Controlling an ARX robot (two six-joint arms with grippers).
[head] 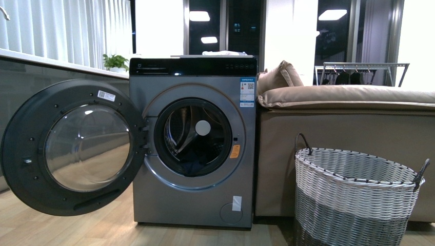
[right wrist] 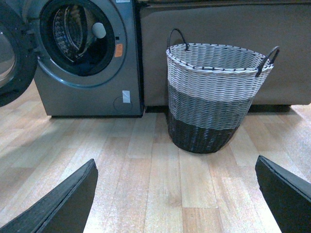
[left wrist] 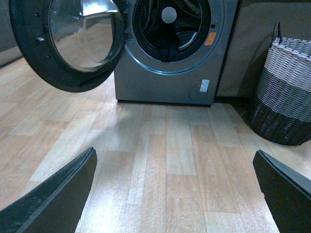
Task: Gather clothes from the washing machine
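Washer (head: 195,205): grey metal front-loader with a black control strip on top, standing on the floor (left wrist: 160,160). The door (head: 31,154) is swung fully open to the washer's left. It is a round dark frame around a domed clear window.

Drum (head: 179,123): perforated steel with raised ribs and a pale round disc at the back.

Clothes (head: 193,167): a low dark blue heap in the bottom of the drum, behind the door seal. In the left wrist view the clothes (left wrist: 165,51) read as soft, folded fabric. The piece count is uncertain, as the drum is dim.

Orange sticker (head: 235,151): on the washer's front ring, right of the drum mouth. The blue-white label (head: 247,92) is above it.

Basket (head: 354,205): woven and round, tapering downward, with white, grey and dark bands from top to bottom and two dark loop handles. It stands on the floor to the right of the washer, apart from it. Only its inner wall shows, so I cannot tell what it holds.

Sofa (head: 349,97): beige and smooth, just beside the washer's right side and behind the basket.

Floor: pale wood-grain planks.

Left gripper (left wrist: 170,194): jaws spread wide, holding nothing. Its dark flat fingers (left wrist: 58,194) sit at the frame edges above the floor, well short of the washer.

Right gripper (right wrist: 172,194): jaws likewise spread wide and empty, with the washer and the basket both ahead of it.
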